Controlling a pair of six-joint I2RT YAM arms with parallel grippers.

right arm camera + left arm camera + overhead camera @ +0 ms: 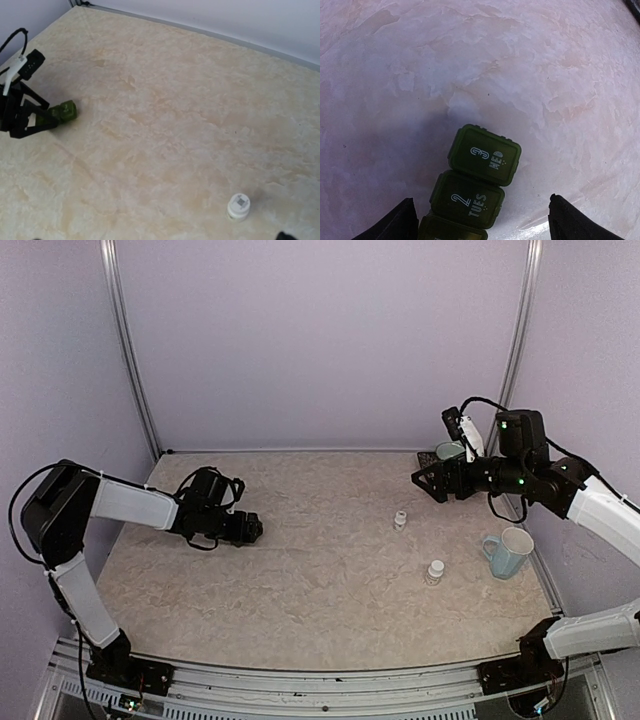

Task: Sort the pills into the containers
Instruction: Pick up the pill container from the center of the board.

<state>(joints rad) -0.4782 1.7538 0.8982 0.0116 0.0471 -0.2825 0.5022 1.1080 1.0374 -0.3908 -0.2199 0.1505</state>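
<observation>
The dark green container strip point(481, 165) lies flat on the table with its lids shut; the compartments marked "3 WED" and "2 TUES" show, and the third is cut off by the frame's bottom edge. My left gripper point(481, 200) is open, with a dark fingertip on either side of the strip and not touching it. In the top view the left gripper point(248, 530) covers the strip. The strip's end shows in the right wrist view point(63, 111). My right gripper point(428, 480) hangs open and empty above the table's far right. No loose pills show.
Two small white capped bottles stand right of centre, one further back point(400, 521) and one nearer point(435, 572); one of them shows in the right wrist view point(238, 206). A pale blue mug point(508, 552) stands at the right edge. A green bowl point(449, 450) sits behind the right arm.
</observation>
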